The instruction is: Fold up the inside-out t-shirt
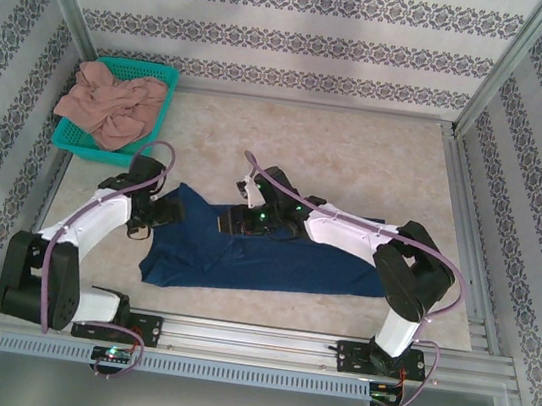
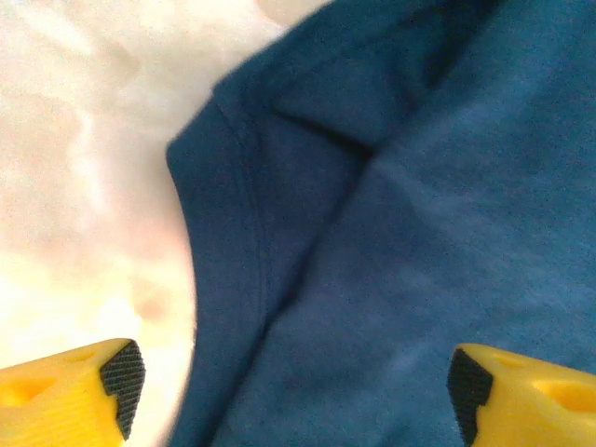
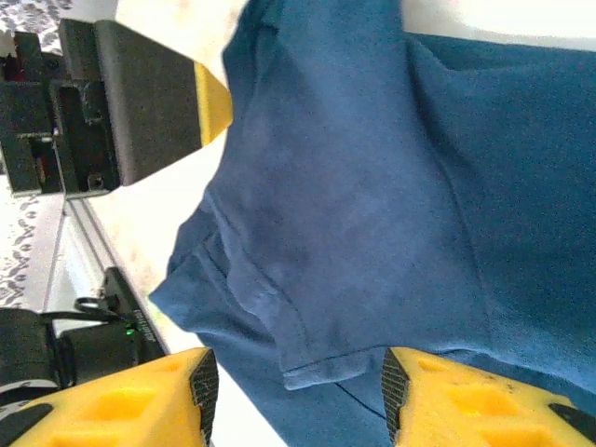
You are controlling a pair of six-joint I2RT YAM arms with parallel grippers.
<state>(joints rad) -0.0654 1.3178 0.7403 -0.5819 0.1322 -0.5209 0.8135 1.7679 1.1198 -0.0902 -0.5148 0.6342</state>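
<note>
The dark navy t-shirt point(image 1: 273, 259) lies spread across the middle of the table, partly bunched at its left end. My left gripper point(image 1: 164, 210) hovers over the shirt's left edge, open, its yellow fingers point(image 2: 88, 391) wide apart above a seamed edge of the t-shirt point(image 2: 372, 242). My right gripper point(image 1: 238, 221) is over the shirt's upper middle. In the right wrist view my right gripper point(image 3: 293, 396) is open with a hemmed flap of the t-shirt point(image 3: 372, 214) lying between the fingertips, not pinched. The left gripper's finger point(image 3: 212, 101) shows at the upper left there.
A teal basket point(image 1: 163, 75) at the back left holds a pinkish-tan garment point(image 1: 111, 105). Bare marbled tabletop point(image 1: 358, 155) lies behind the shirt. Metal rails point(image 1: 262, 338) run along the near edge, and patterned walls close in both sides.
</note>
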